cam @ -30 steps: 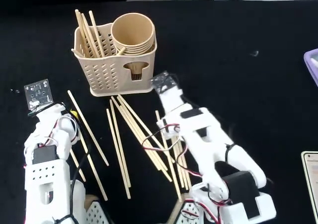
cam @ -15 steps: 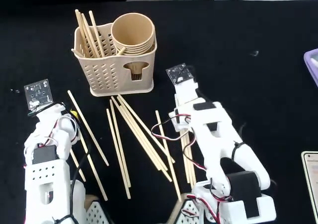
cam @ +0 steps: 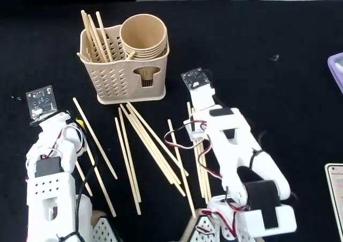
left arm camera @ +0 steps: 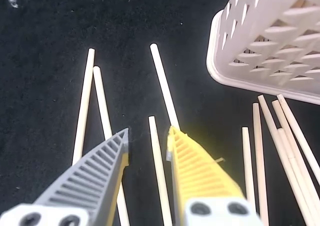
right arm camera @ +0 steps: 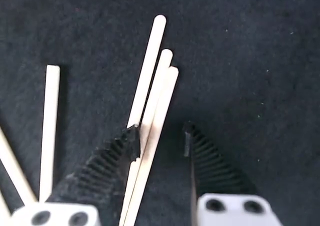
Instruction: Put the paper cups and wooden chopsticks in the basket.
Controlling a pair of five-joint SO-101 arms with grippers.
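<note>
Your right end effector [right arm camera: 160,133] is open, with its fingers straddling two of three bunched chopsticks [right arm camera: 152,95] on the bench [right arm camera: 250,60]. Your left end effector [left arm camera: 147,136] is open, with one stick [left arm camera: 159,166] between its fingers. In the high view the basket [cam: 126,65] sits at 11 o'clock, with the cups [cam: 143,35] stacked inside. Loose sticks [cam: 150,145] lie at its 6 o'clock.

The right arm [cam: 236,151] hides parts of the chopsticks [cam: 204,188] beneath it.
</note>
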